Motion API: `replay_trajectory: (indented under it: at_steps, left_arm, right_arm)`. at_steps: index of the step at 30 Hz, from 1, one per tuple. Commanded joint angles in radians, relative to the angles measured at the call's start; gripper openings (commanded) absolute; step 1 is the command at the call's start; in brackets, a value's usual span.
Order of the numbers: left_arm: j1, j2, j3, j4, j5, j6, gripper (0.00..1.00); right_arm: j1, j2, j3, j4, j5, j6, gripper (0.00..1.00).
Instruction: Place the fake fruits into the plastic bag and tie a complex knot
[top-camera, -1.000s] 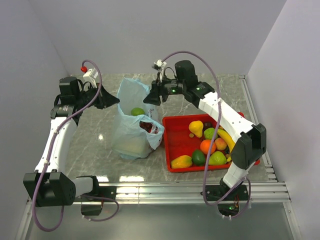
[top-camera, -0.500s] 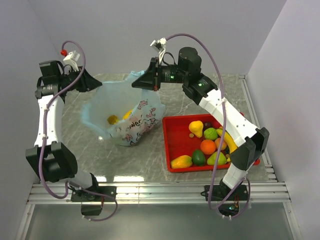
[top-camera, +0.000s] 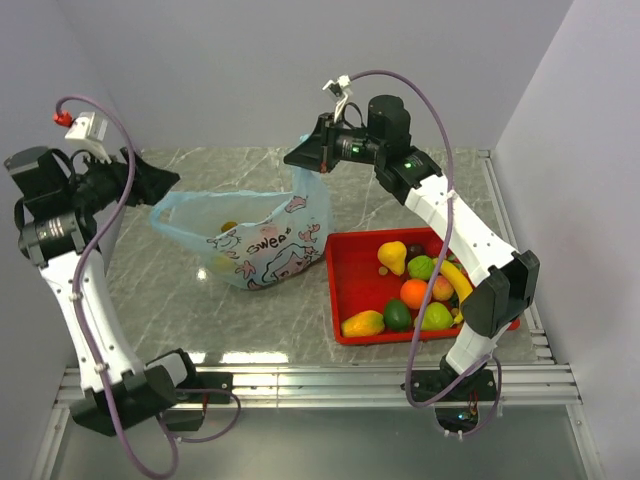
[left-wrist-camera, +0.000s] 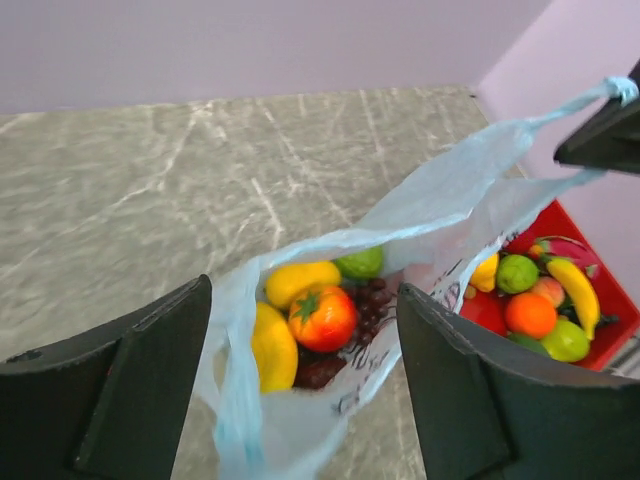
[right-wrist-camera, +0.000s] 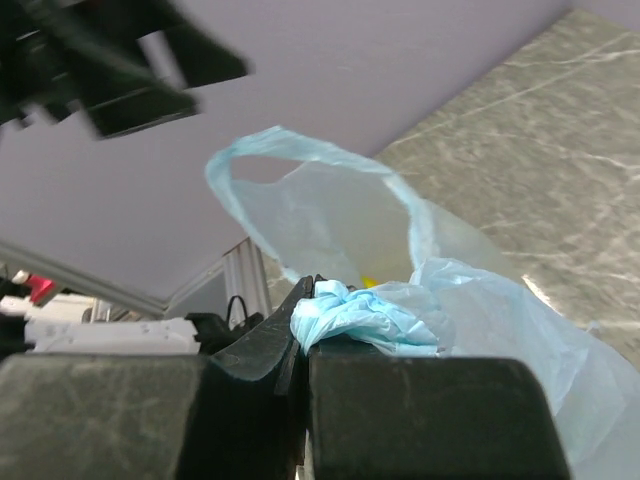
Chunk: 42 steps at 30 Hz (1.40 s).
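The light-blue plastic bag (top-camera: 265, 250) lies stretched sideways on the table, its mouth pulled wide. Inside it are fake fruits (left-wrist-camera: 322, 318): a red one, yellow ones, a green lime and dark grapes. My right gripper (top-camera: 298, 160) is raised over the bag's right end and shut on a bunched handle (right-wrist-camera: 360, 315). My left gripper (top-camera: 165, 185) hovers at the bag's left end, open, with the other handle (left-wrist-camera: 235, 400) hanging loose between its wide fingers. More fake fruits (top-camera: 415, 290) lie in the red tray. No knot shows.
The red tray (top-camera: 345, 290) sits right of the bag, close to it, under the right arm. Grey walls close in the marble table on three sides. A metal rail runs along the near edge by the arm bases.
The left arm swung out to the left and its jaws opened off the handle. The right gripper shut on the other handle. The bag went from upright to stretched wide between them.
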Motion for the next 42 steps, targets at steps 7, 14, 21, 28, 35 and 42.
replay_trajectory:
  at_steps: [7, 14, 21, 28, 35, 42]
  left_arm:
    - [0.068, -0.064, -0.029, -0.427, 0.03, 0.302, 0.89]
    - [0.071, -0.113, -0.138, -0.287, -0.111, 0.195, 0.87]
    - [0.088, -0.098, -0.157, -0.317, -0.003, 0.263, 0.7]
    - [0.089, -0.225, -0.261, 0.155, 0.197, -0.05, 0.29]
    - [0.106, -0.263, -0.041, 0.125, -0.019, -0.078, 0.0]
    - [0.108, -0.256, -0.104, -0.05, -0.188, 0.101, 0.0]
  right_arm:
    - [-0.022, -0.024, 0.021, -0.033, -0.014, -0.094, 0.0]
    - [-0.024, -0.03, 0.021, -0.06, -0.025, -0.136, 0.0]
    - [-0.026, -0.031, 0.027, -0.083, -0.028, -0.163, 0.0]
    - [-0.024, -0.015, 0.053, -0.065, -0.046, -0.185, 0.0]
    - [-0.023, 0.018, 0.248, -0.04, -0.083, -0.199, 0.0]
    - [-0.012, -0.042, 0.07, -0.065, -0.102, -0.333, 0.0]
